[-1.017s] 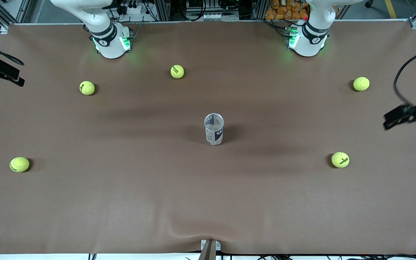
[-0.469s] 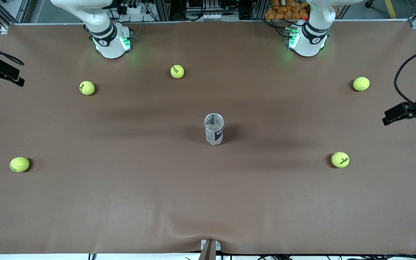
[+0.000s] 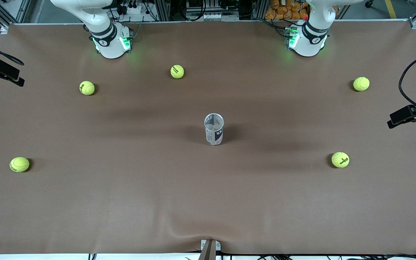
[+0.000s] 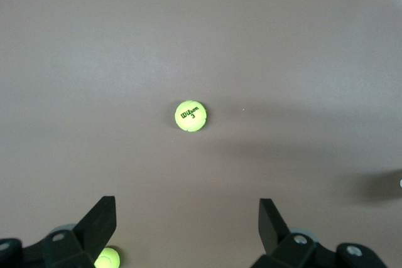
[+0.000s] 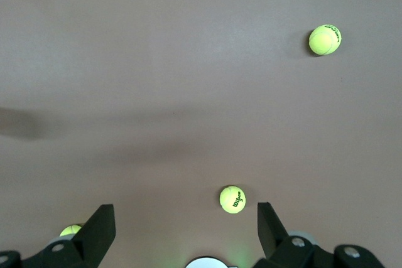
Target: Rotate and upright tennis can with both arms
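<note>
The tennis can (image 3: 214,129) stands upright in the middle of the table, its open silver rim on top and its navy and white label facing the front camera. It does not show in either wrist view. My left gripper (image 3: 406,116) is up in the air over the table's edge at the left arm's end, well away from the can. In the left wrist view it (image 4: 186,208) is open and empty. My right gripper (image 3: 2,72) waits over the table's edge at the right arm's end. In the right wrist view it (image 5: 186,214) is open and empty.
Several yellow-green tennis balls lie scattered on the brown table (image 3: 121,202): one (image 3: 177,71) between the arm bases, one (image 3: 87,87) and one (image 3: 19,164) toward the right arm's end, one (image 3: 361,83) and one (image 3: 340,159) toward the left arm's end.
My left gripper has drawn away from the can toward the table's edge at the left arm's end. The can, the balls and the right gripper have not moved.
</note>
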You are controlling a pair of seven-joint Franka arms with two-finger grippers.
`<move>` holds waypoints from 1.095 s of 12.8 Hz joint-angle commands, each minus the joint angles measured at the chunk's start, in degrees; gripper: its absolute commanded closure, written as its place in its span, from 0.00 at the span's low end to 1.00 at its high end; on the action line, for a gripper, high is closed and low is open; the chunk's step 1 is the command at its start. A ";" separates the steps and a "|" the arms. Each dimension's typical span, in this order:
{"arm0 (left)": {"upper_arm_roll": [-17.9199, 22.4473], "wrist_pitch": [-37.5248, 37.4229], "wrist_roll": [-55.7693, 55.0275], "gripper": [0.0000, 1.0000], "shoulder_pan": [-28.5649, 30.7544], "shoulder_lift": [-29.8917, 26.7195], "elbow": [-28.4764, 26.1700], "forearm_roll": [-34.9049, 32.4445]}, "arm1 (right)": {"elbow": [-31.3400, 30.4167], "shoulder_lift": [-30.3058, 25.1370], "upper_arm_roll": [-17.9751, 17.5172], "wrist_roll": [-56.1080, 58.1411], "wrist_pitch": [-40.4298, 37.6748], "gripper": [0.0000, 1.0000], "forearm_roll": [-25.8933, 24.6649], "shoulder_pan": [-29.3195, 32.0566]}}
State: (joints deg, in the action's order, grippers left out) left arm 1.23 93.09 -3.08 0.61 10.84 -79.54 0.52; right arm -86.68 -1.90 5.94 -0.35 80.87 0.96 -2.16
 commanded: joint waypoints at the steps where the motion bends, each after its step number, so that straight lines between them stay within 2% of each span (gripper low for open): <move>1: 0.26 0.25 0.44 0.00 -0.34 -1.70 -0.09 0.89 | 0.81 0.32 0.21 0.71 -0.45 0.00 0.45 -0.03; 14: 0.09 -0.80 0.97 0.00 -0.17 -1.61 -0.09 0.80 | 0.64 0.32 0.21 0.79 -0.45 0.00 0.45 -0.03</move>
State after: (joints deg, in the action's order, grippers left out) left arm 1.21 93.06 -3.06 0.52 9.87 -79.46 0.63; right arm -86.68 -1.90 5.95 -0.34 80.86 0.96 -2.16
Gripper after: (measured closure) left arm 0.000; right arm 0.000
